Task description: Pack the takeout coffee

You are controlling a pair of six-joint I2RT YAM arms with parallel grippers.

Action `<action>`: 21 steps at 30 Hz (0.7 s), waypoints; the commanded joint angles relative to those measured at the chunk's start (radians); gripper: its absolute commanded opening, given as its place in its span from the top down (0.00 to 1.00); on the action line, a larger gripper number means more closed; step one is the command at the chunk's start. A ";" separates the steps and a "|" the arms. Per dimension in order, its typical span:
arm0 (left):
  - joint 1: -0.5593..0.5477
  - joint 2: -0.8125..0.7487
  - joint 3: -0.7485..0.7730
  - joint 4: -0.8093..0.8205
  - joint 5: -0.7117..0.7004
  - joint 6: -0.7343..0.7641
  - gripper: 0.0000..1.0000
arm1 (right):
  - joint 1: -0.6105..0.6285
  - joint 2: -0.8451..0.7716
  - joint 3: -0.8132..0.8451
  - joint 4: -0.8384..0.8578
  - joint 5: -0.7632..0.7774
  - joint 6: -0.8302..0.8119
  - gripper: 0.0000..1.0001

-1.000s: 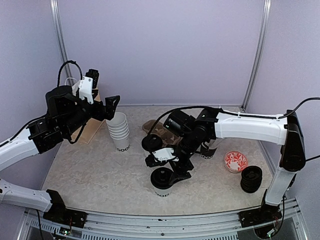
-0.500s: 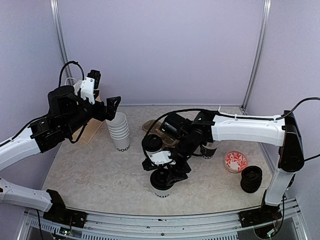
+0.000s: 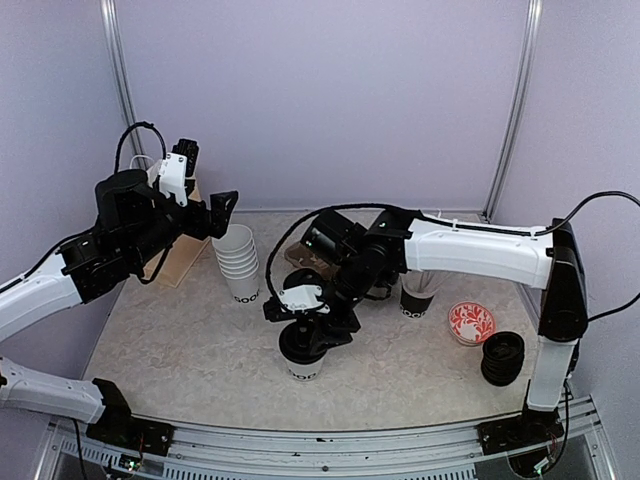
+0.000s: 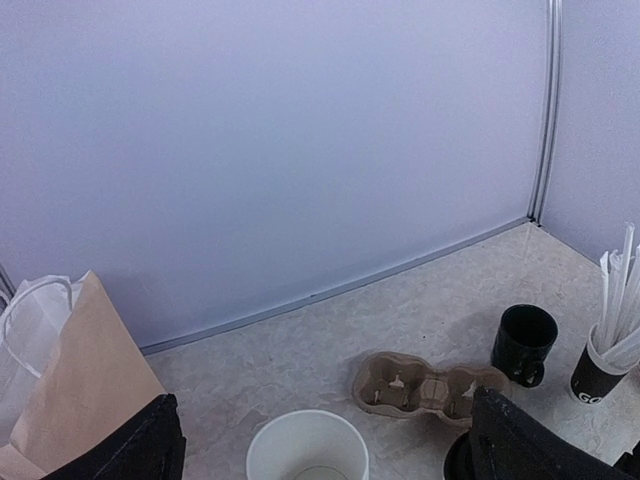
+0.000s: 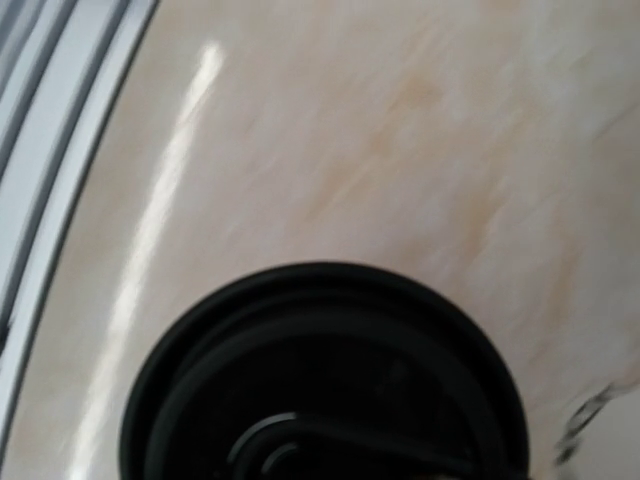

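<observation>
A takeout coffee cup (image 3: 301, 356), white with a black lid, stands near the table's front centre. My right gripper (image 3: 303, 322) comes down on it from above, jaws closed round its top. In the right wrist view the black lid (image 5: 320, 380) fills the lower frame, blurred, and my own fingers do not show. My left gripper (image 3: 224, 208) hangs open in the air just above a stack of lidless white cups (image 3: 238, 262). Its dark fingers (image 4: 150, 445) frame the top cup (image 4: 306, 448) in the left wrist view.
A brown two-cup tray (image 4: 420, 385) lies behind the right arm. A paper bag (image 3: 178, 252) stands at the back left. A black cup with white sticks (image 3: 415, 298), a red patterned dish (image 3: 471, 322) and a stack of black lids (image 3: 502, 357) sit on the right.
My right gripper has narrowed onto the lidded cup, and cup and gripper have shifted to the left together. The left arm has stayed still.
</observation>
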 commanded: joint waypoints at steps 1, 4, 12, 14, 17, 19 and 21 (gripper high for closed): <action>0.031 -0.038 0.008 0.010 0.006 -0.007 0.04 | 0.010 0.121 0.195 -0.013 -0.019 0.057 0.40; 0.056 -0.065 0.002 0.018 -0.004 -0.015 0.04 | 0.011 0.224 0.370 -0.025 0.010 0.098 0.40; 0.166 -0.128 -0.011 0.044 0.062 -0.045 0.04 | 0.015 0.412 0.641 0.045 0.031 0.184 0.36; 0.200 -0.130 -0.011 0.050 0.114 -0.070 0.04 | 0.020 0.457 0.690 0.065 0.036 0.201 0.35; 0.245 -0.130 -0.010 0.058 0.186 -0.109 0.05 | 0.029 0.502 0.729 0.091 0.048 0.219 0.34; 0.264 -0.127 -0.008 0.060 0.210 -0.121 0.05 | 0.034 0.522 0.739 0.105 0.062 0.229 0.33; 0.275 -0.123 -0.007 0.061 0.223 -0.129 0.05 | 0.035 0.540 0.750 0.111 0.072 0.238 0.32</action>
